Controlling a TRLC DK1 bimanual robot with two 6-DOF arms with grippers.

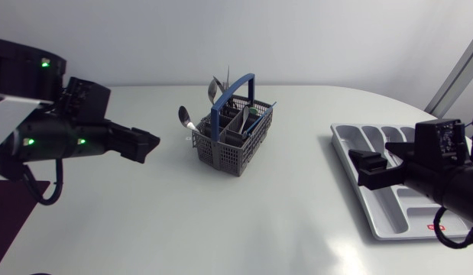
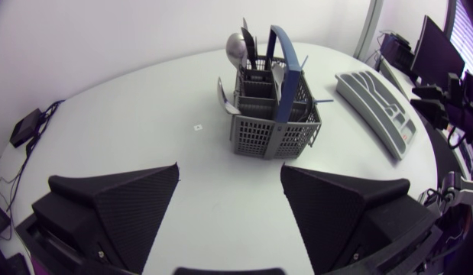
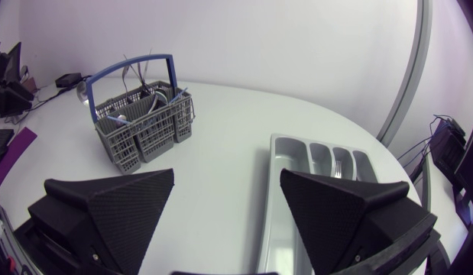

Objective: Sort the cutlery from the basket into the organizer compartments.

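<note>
The white table (image 1: 282, 221) carries the grey basket (image 1: 232, 141) near its middle, a little toward the far edge. The organizer (image 1: 358, 137) lies along the right edge. My left gripper (image 1: 147, 145) hangs with its fingers spread wide and holding nothing, and the basket sits straight ahead of it, apart. My right gripper (image 1: 366, 169), also wide and empty, hovers at the organizer's inner rim. The cutlery (image 1: 219, 88) stands upright in the basket, with one spoon (image 1: 186, 117) leaning out on the left arm's side. I judge the left arm nearer, so the pick should come down from above, along those upright pieces.
</note>
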